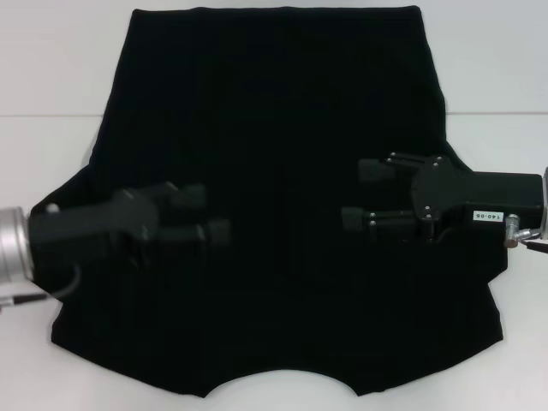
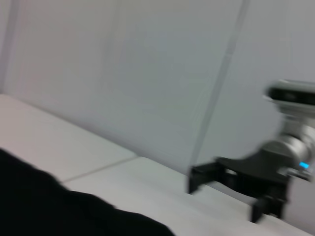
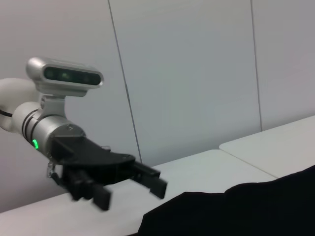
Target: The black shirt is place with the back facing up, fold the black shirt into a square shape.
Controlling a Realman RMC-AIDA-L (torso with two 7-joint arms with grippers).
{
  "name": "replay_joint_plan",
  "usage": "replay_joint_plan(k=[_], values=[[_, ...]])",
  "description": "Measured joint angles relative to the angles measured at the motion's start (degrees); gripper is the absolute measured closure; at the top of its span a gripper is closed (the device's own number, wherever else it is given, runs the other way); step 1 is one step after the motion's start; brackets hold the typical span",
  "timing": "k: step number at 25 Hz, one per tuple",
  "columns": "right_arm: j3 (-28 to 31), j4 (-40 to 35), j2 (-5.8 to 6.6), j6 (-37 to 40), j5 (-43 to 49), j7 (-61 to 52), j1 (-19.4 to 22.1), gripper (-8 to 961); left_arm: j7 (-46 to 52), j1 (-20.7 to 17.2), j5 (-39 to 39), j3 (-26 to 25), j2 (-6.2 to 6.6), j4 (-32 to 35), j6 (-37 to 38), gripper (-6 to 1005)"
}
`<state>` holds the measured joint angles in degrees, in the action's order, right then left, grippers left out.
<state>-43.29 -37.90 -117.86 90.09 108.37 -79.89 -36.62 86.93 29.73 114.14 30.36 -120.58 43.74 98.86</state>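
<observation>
Nearest edge: the black shirt (image 1: 274, 171) lies spread on the white counter (image 1: 51, 77), collar notch toward the robot, plain back up, no print showing. Both short sleeves are folded in at the near corners. No crease or doubled layer visible anywhere; judged from the outline, folding has started with the sleeves and the other folds remain: sides in, then lengthwise to make the square.

Mid-shirt: left hand (image 1: 205, 216) hangs over the left half of the cloth, fingers parted, holding nothing. Right hand (image 1: 366, 194) opposite over the right half, fingers also spread apart, empty. Neither touches the fabric. The two hands point at each other across the middle, well apart.

Far edge: straight hem lies flat near the back of the counter, undisturbed.
</observation>
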Motion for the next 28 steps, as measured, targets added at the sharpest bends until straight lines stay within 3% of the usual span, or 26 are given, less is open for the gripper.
replay_joint_plan(k=[7, 11, 17, 28], values=[[-0.06, 0.02, -1.36, -1.3, -0.25, -1.47, -0.52, 24, 13.13, -0.24, 1.56, -10.12, 2.09, 1.39, -10.56, 122], [-0.39, 0.44, -1.65, -2.67, -0.03, -2.53, -1.31, 24, 20.94, -0.21, 6.3, -12.55, 2.98, 2.86, -15.55, 123], [-0.47, 0.8, -1.85, -3.43, -0.25, -2.83, -1.89, 24, 31.8, 0.7, 16.65, -10.94, 2.93, 4.66, -25.02, 123], [-0.49, 0.81, -1.85, -4.23, -0.28, -4.09, -1.96, 24, 37.85, 0.99, 23.28, -2.98, 2.01, 4.61, -36.86, 122]])
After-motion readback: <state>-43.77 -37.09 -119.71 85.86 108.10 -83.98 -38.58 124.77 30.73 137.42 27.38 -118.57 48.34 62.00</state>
